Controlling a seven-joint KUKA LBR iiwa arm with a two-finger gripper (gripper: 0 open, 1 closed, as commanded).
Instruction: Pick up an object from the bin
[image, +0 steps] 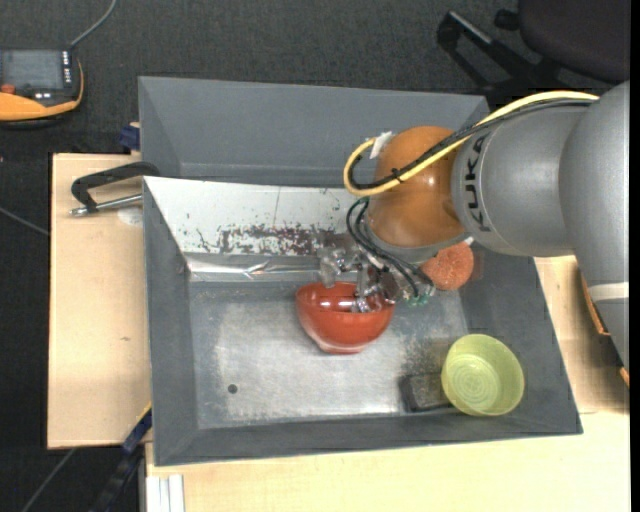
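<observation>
1. Camera view had the gripper (358, 288) low over the red bowl (340, 325), which sat open side up near the middle of the grey bin (165, 330), a little toward the back wall.
2. And the claw was right at the bowl's far rim, dipping into the hollow! Whether it was spread, pressed together or already pinching that rim could not be told, because the metal parts ran together against the red.
3. By its look the bowl was a small, thin-walled plastic piece. It was probably light and stiff, with little risk of cracking.
4. Its skin was glossy, so it was likely slippery. A wide squeeze across the rounded outside could well have squirted it loose.
5. The best hold looked like the rim itself, with one jaw inside the wall and one outside, pinching the thin edge.
6. Taken by one side like that, the bowl would probably hang tilted, so a firm pinch seemed wise.
7. There was room to work. The yellow-green bowl (483, 374) and the dark block (422, 390) just beside it lay off in the near right corner, well apart. An orange round thing (452, 266) peeked out by the arm, close to the red bowl but apparently not touching it.
</observation>
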